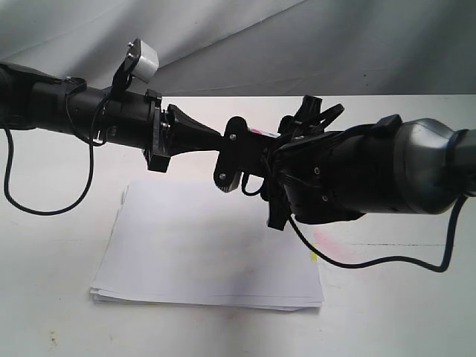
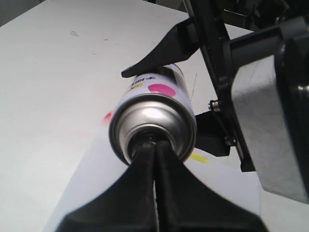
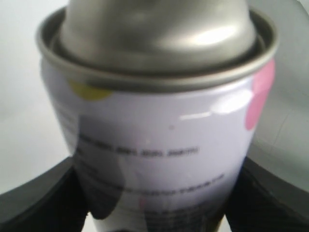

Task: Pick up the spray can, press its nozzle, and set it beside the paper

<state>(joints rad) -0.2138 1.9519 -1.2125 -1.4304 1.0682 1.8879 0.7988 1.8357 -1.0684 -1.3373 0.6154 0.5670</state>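
The spray can (image 2: 154,113) hangs on its side above the paper (image 1: 208,245), and my right gripper (image 3: 157,212) is shut on its white printed body (image 3: 159,140). Pink and yellow dots mark the label. My left gripper (image 2: 154,143) is shut, its joined fingertips pushed into the can's silver domed top, where they hide the nozzle. In the exterior view the two grippers meet above the paper's far edge, and only a pink sliver of the can (image 1: 260,134) shows between them. A small yellow tab (image 1: 313,256) sticks out at the paper's right edge.
The white table (image 1: 59,297) runs out on all sides of the paper. A faint pink smear (image 1: 331,238) lies on it to the right of the sheets. Black cables (image 1: 44,208) hang from both arms. Grey cloth (image 1: 335,44) backs the table.
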